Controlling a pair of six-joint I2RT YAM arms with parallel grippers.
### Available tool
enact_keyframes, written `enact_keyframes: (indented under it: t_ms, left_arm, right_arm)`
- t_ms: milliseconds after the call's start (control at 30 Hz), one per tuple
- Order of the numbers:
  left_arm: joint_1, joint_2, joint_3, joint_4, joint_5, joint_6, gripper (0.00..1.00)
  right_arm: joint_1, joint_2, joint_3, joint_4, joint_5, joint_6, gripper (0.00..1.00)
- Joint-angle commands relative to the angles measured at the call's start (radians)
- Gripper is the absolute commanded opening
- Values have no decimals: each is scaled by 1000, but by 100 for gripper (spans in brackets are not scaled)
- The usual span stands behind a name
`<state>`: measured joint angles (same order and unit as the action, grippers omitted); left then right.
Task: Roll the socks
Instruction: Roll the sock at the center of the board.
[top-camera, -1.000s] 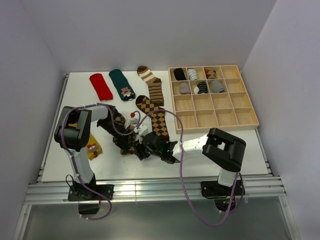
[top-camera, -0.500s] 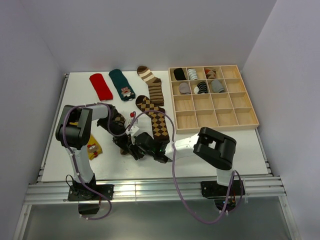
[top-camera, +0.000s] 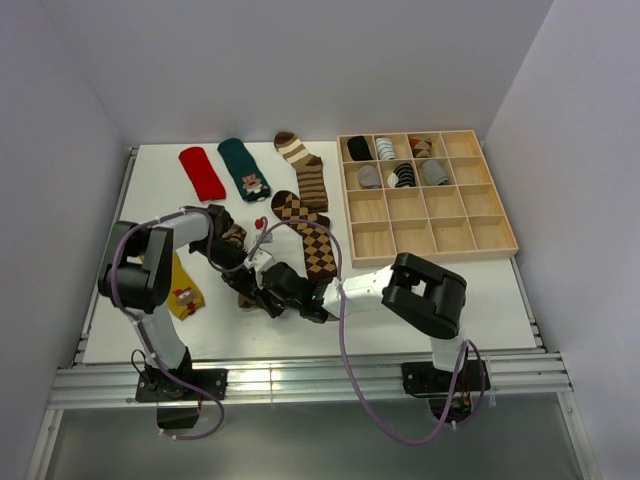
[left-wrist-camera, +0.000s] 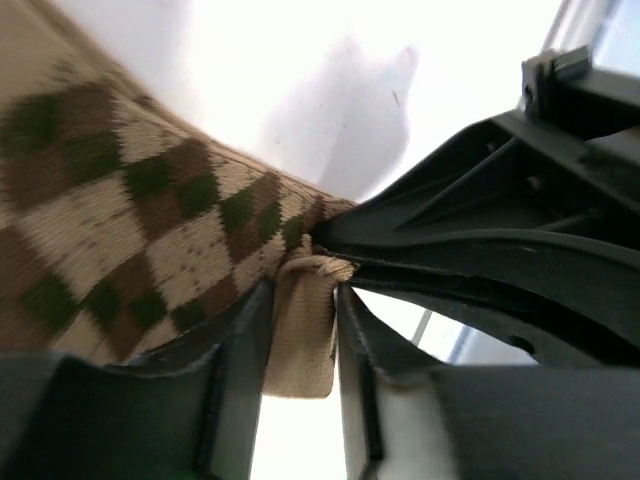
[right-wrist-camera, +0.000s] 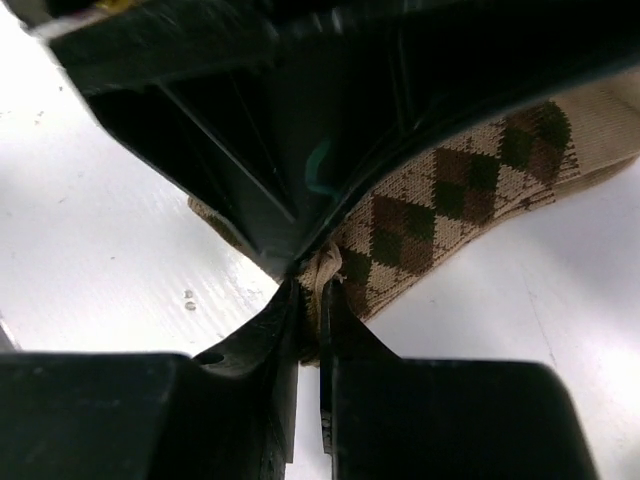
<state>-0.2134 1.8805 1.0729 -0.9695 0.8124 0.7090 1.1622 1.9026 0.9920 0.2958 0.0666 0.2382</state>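
The left gripper (left-wrist-camera: 300, 345) is opening around the cream edge of a brown argyle sock (left-wrist-camera: 120, 230), and the right gripper (right-wrist-camera: 310, 295) pinches that same edge from the opposite side; the sock lies on the white table (top-camera: 480, 290), left of centre, near its argyle mate (top-camera: 318, 248)

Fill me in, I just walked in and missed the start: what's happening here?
Both arms are working one argyle sock on the table. The left gripper is opening around its cream edge and the right gripper is shut on it, tips almost meeting. A second argyle sock, a red sock, teal sock, striped sock and mustard sock lie flat, not yet rolled. The tray holds some rolled socks.
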Motion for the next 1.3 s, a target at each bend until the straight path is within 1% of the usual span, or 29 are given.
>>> enact_keyframes:
  t_ms: [0, 33, 100, 133, 233, 267, 300, 367, 467, 500, 567, 633, 667, 700, 767, 800, 867, 900, 967, 1000, 1067, 1100, 1267]
  left_arm:
    - [-3, -135, -30, 202, -54, -93, 42]
    - [3, -189, -40, 244, -61, -112, 44]
    - [17, -239, -50, 276, -73, -137, 47]
    - [22, -285, -62, 294, -99, -169, 47]
    - [43, -354, -99, 383, -148, -224, 48]
    - [51, -401, -111, 432, -188, -239, 48]
    - [72, -426, -123, 449, -196, -252, 49]
    - [109, -497, -163, 486, -209, -256, 50]
    - [137, -593, -198, 517, -225, -249, 52]
    - [152, -618, -214, 540, -234, -253, 55]
    - [154, -664, -240, 528, -230, -220, 56]
    - [154, -701, -266, 508, -223, -171, 57]
    - [154, -713, -275, 497, -213, -142, 58]
    - [143, -724, -286, 496, -217, -103, 59]
    - [120, -771, -333, 503, -237, -63, 60]
    - [80, -788, -352, 508, -275, -34, 61]
    - [24, -839, -412, 540, -320, -16, 62]
    - [-39, -856, -454, 554, -350, -11, 63]
    - [-102, -903, -496, 613, -433, -10, 66]
    - [-160, -915, -514, 632, -458, -2, 67]
    - [-210, -940, -557, 675, -519, 7, 69]
    - [-248, -945, -570, 689, -533, 15, 76]
    - [-329, -916, -634, 778, -630, 49, 78]
  right_arm:
    - [7, -6, 33, -53, -59, 39, 0]
    - [2, -10, 30, -66, -66, 52, 0]
    - [1, -19, 27, -90, -99, 65, 0]
    - [-1, -20, 30, -119, -114, 76, 0]
    - [-13, -17, 56, -191, -140, 104, 0]
    - [-25, -16, 78, -214, -168, 111, 0]
    - [-35, -14, 89, -236, -183, 118, 0]
    - [-65, -10, 124, -318, -246, 148, 0]
    - [-107, 6, 166, -383, -318, 182, 0]
    - [-142, 12, 177, -423, -356, 196, 0]
    - [-177, 35, 210, -457, -401, 204, 0]
    - [-217, 62, 255, -546, -444, 194, 0]
    - [-229, 94, 305, -576, -458, 188, 0]
    - [-240, 110, 330, -633, -479, 182, 0]
    - [-269, 159, 402, -678, -524, 174, 0]
    - [-278, 177, 428, -731, -536, 165, 0]
    - [-295, 225, 503, -782, -573, 153, 0]
    - [-300, 239, 528, -829, -579, 148, 0]
    - [-315, 278, 580, -860, -626, 145, 0]
    - [-320, 288, 594, -882, -639, 150, 0]
    - [-332, 309, 612, -885, -681, 154, 1]
    - [-335, 319, 623, -905, -694, 153, 1]
    - [-343, 366, 662, -928, -723, 162, 1]
